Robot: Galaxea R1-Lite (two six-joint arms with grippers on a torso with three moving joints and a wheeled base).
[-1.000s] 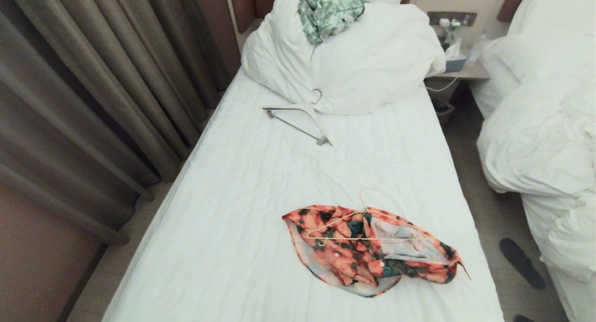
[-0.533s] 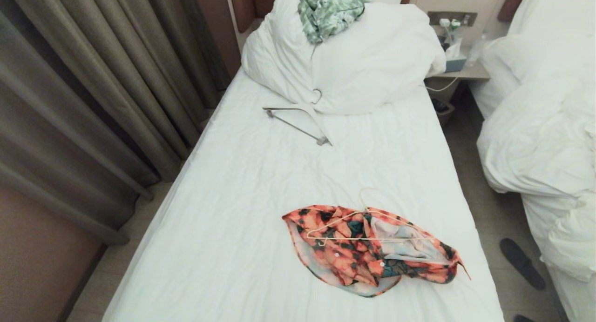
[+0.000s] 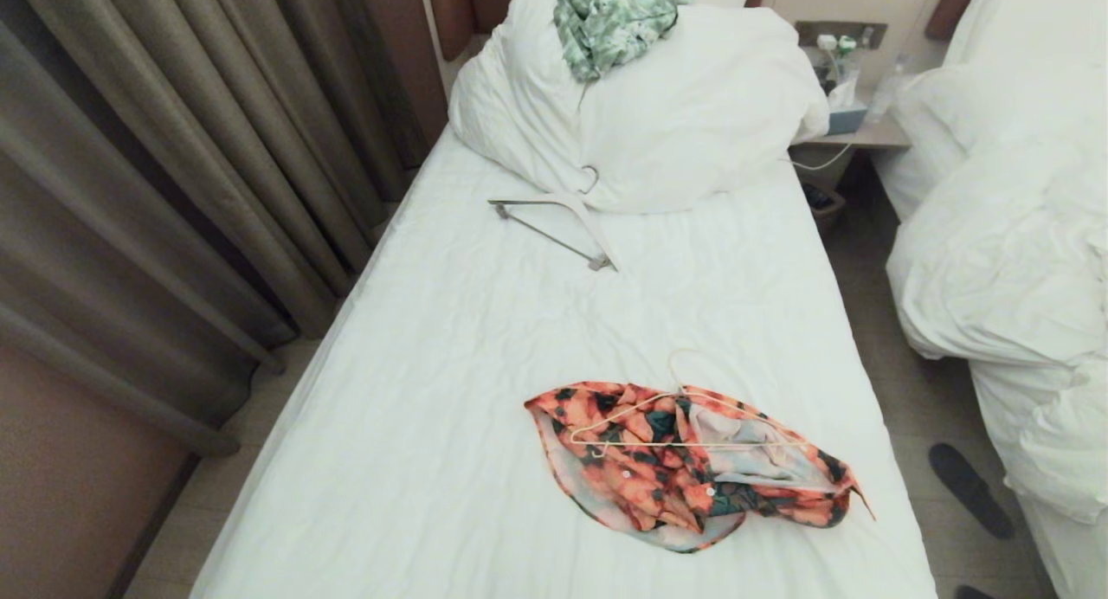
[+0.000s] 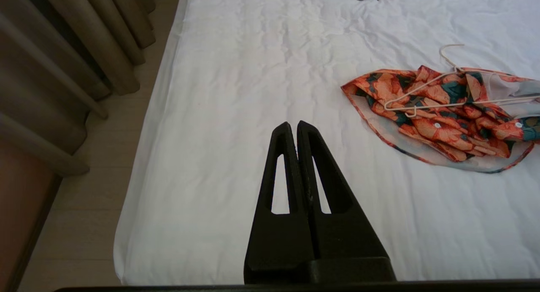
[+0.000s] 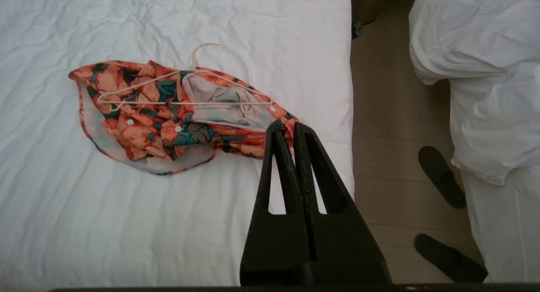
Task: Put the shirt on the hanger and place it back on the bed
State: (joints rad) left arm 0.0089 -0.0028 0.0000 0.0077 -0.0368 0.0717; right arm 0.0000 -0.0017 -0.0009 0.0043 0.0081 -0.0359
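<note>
Shirt (image 3: 684,465) lies crumpled on the bed (image 3: 450,391) near its right edge toward the foot, with the hanger (image 3: 671,421) resting on top of it, hook pointing toward the pillow (image 3: 692,114). Left gripper (image 4: 294,125) hangs above bare sheet near the foot, fingers pressed together, holding nothing. Right gripper (image 5: 287,125) hangs over the bed's right edge just beside the shirt, fingers likewise together and empty.

The shirt (image 3: 684,465) lies crumpled on the bed (image 3: 485,357), toward the near right part, with the hanger (image 3: 671,426) lying right on top of it. Farther up the bed sits the pillow (image 3: 658,123), a second hanger (image 3: 558,222) just in front of it and another garment (image 3: 615,15) on top. Slippers (image 3: 969,491) sit on the floor right of the bed.
</note>
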